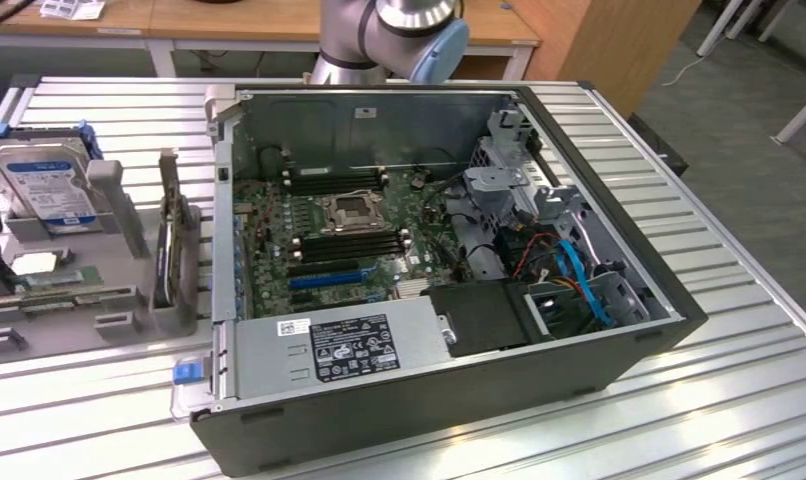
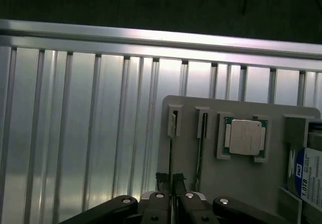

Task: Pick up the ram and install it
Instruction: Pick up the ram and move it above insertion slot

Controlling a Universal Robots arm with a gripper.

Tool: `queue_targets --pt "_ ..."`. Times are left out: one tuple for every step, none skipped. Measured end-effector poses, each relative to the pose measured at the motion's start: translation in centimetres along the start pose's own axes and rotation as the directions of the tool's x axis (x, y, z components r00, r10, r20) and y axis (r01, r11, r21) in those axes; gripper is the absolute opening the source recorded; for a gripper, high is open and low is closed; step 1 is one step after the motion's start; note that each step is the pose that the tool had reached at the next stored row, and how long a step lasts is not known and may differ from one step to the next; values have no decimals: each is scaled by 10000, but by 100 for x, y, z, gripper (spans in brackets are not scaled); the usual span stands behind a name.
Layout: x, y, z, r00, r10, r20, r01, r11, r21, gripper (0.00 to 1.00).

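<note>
A silver robot arm (image 1: 390, 30) reaches in from the far side of a ribbed metal table (image 1: 750, 400). An open computer case (image 1: 443, 400) lies on the table with its circuit board facing up. Towards the exterior view's left of the case sits a grey holder (image 1: 123, 215). The ram (image 1: 167, 235) stands on its edge in a slot of the holder, on the side nearest the exterior camera. A hard drive (image 1: 50, 185) and a square processor chip (image 1: 36, 265) rest in the same holder, further from that camera.

In the wrist view, the gripper (image 2: 171, 179) hangs above the holder, in line with the thin edge of the ram. Its two dark fingertips (image 2: 178, 181) are close together with a narrow gap between them, and they hold the ram.
</note>
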State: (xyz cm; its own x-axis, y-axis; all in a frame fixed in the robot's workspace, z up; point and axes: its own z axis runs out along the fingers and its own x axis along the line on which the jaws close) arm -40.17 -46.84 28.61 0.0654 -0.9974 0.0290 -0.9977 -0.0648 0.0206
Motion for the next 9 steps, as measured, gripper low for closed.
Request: queue_targets --pt "1 1 -45 10000 -19 -3 19 10000 1 14" --pt "2 2 -90 10000 -41 -5 41 10000 1 14" --pt "4 3 -137 10000 -64 -9 64 10000 2 14" --pt "5 4 -182 10000 -86 -10 86 10000 2 14" --pt "7 5 -227 9999 -108 -12 108 9999 3 14" --pt "8 5 -272 9999 -130 -14 130 9999 4 14" --pt "9 6 -322 9999 -159 -17 159 9999 4 14" --pt "11 8 -362 9998 -182 -18 182 9998 4 14" --pt "12 8 -411 9998 -209 -20 209 9998 5 14"
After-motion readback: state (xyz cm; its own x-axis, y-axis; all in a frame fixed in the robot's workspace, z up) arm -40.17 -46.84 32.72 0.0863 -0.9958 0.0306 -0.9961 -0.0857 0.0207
